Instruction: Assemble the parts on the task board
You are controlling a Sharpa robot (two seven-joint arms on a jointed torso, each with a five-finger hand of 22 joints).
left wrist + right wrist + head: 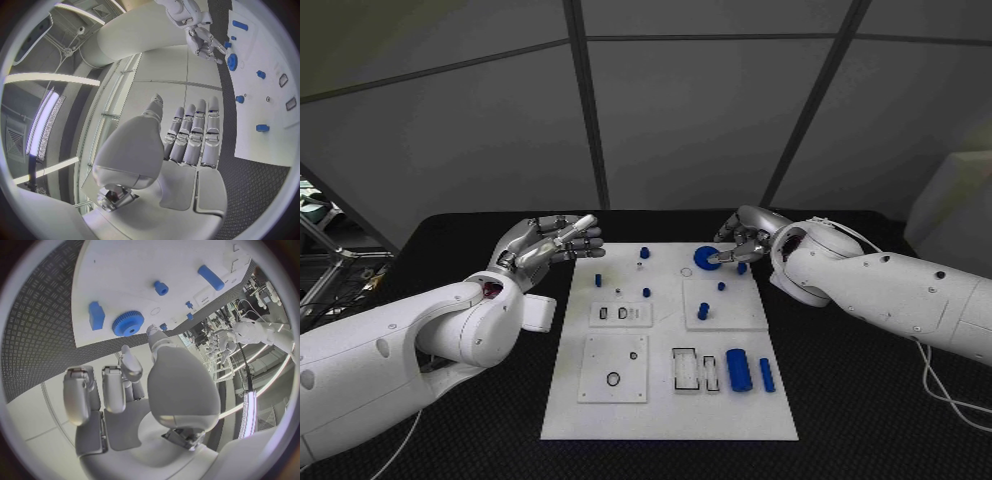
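The white task board point(668, 410) lies in the middle of the black table. A blue gear point(705, 257) lies flat near its far edge, beside a small blue block point(743, 267). My right hand point(740, 243) hovers at the gear's right side, thumb and one finger stretched toward its rim. In the right wrist view the thumb tip point(152, 331) sits right next to the gear point(128, 323), with no grip showing. My left hand point(554, 243) is raised off the board's far left corner, holding nothing. Its fingers point(195, 132) are straight.
Small blue pegs point(645, 251) point(599, 280) point(704, 312) stand on the board. A thick blue cylinder point(738, 369) and a thinner one point(767, 373) lie near the front right, beside rectangular slots point(684, 368). A black ring point(613, 379) lies front left.
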